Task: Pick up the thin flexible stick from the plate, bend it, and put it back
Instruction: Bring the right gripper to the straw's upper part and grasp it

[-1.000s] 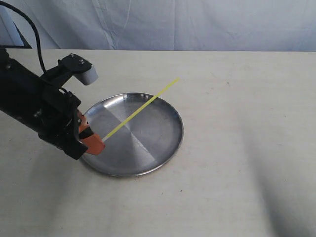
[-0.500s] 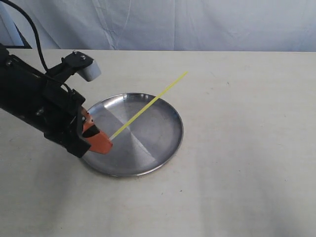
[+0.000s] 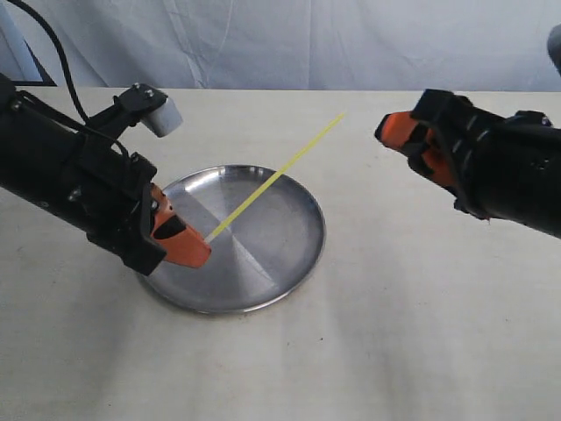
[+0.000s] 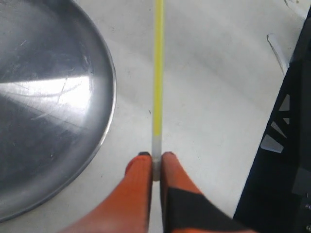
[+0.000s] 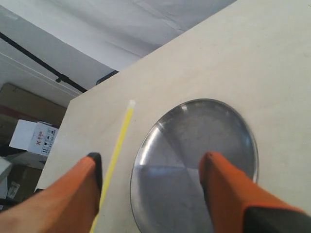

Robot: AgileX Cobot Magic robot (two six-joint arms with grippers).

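The exterior camera looks down slantwise over the table [image 3: 394, 351]; my left wrist camera sits close (the right much farther), and all three share the plate [image 3: 263, 263].

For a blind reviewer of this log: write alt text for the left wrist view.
The left end effector is shut on the whitish end of the thin flexible stick, which runs straight away from the camera. Behind it is pale table, with the plate off to one side.
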